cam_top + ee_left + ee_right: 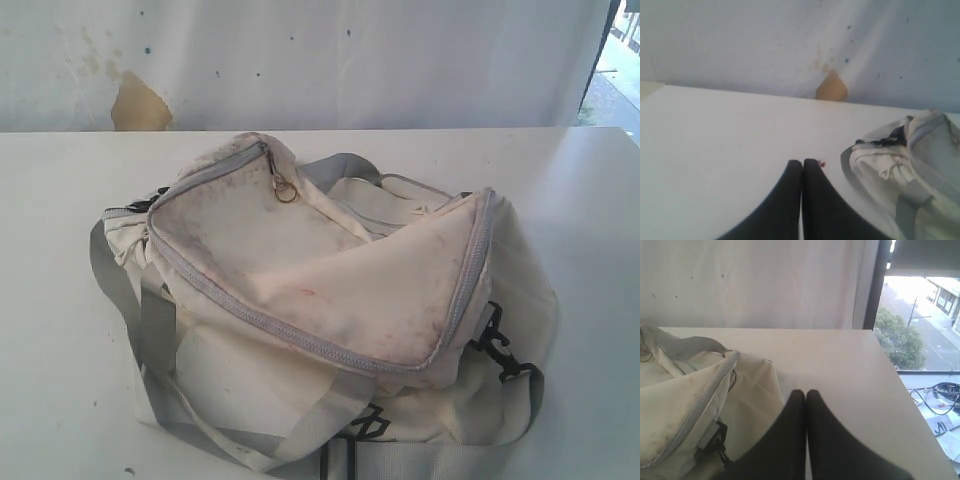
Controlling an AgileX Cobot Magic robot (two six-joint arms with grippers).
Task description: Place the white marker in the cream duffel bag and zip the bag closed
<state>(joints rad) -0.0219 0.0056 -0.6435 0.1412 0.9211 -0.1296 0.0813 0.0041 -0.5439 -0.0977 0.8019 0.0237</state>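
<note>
The cream duffel bag (330, 290) is sitting in the middle of the white table (60, 200), slumped and smudged with reddish-grey marks. A grey zipper (250, 315) is running round the edge of its top flap, and a small metal ring (286, 190) is lying on the flap near the far corner; whether the zip is drawn all the way round is not showing. A grey strap (150, 330) is hanging down the left end and a black clip (497, 345) is dangling at the right end. Low on the near side some black print (365, 425) is peeking out between folds, too small and creased to read. The white marker is not showing in any view. The left claw (802, 162) is pointing over bare table, fingertips pressed together on nothing, apart from the bag's strapped end, with a tiny red speck (821, 163) just beside its tip. The right claw (806, 392) is likewise pinched together and empty, hovering near the bag's other end. Behind, a brown patch (138, 105) is showing on the white wall (400, 60).
</note>
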